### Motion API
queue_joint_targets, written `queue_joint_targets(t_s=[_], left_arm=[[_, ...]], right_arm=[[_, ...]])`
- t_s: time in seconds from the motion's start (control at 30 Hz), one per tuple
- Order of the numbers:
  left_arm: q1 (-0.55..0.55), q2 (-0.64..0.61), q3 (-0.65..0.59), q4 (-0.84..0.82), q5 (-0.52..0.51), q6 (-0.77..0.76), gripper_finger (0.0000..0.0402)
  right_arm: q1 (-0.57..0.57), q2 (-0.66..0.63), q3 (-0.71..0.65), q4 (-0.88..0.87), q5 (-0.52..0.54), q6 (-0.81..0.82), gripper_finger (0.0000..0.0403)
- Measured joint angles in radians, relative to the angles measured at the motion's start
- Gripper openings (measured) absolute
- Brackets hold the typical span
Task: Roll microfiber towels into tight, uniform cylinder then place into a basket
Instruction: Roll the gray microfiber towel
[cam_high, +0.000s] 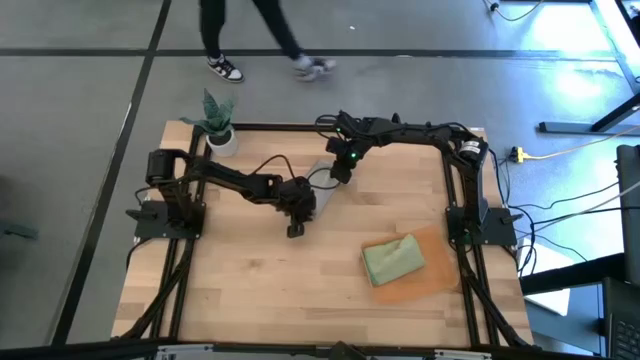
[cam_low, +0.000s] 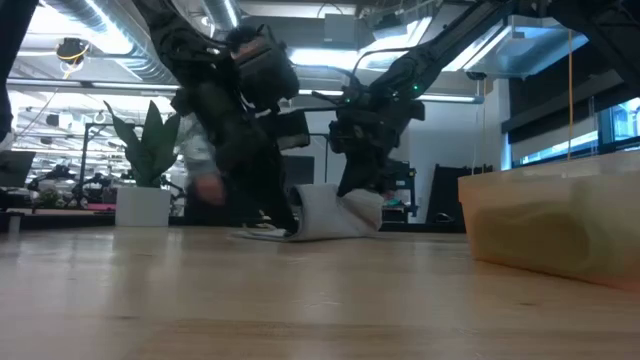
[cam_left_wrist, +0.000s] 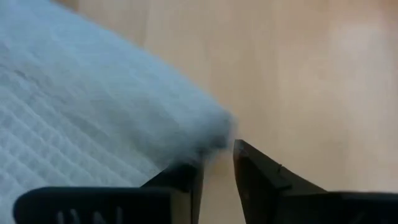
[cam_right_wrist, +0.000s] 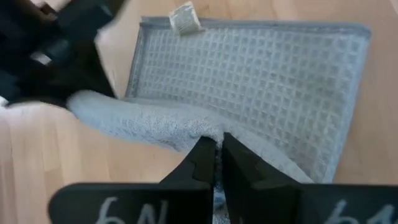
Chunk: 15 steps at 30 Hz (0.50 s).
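Towels are split across the high view: the green one lies bundled in the basket at lower right, while the grey towel lies mid-roll at upper centre. The right gripper pinches its rolled fold with fingers nearly closed; the left gripper, fingers slightly parted, sits at the towel's edge holding nothing. Uneven pulling could skew or loosen the roll.

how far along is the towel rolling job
Done: the green towel lies bundled in the basket. In hand: the grey towel is only partly rolled, the right gripper shut on its folded edge, the left gripper at its corner. Left: finishing the roll and basketing it.
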<state>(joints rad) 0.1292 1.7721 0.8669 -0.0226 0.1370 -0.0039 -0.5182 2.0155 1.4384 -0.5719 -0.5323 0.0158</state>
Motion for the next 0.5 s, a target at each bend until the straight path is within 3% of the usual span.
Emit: queue_joint_targets(t_s=[0.33,0.5], left_arm=[[-0.045,-0.186,-0.002,-0.271,0.000,-0.077,0.0075],[-0.044,-0.295,0.000,-0.289,-0.148,-0.163,0.0075]], right_arm=[[-0.002,0.000,0.001,-0.151,0.001,-0.019,0.0016],[0.011,0.000,0.001,-0.266,0.000,0.035,0.0016]])
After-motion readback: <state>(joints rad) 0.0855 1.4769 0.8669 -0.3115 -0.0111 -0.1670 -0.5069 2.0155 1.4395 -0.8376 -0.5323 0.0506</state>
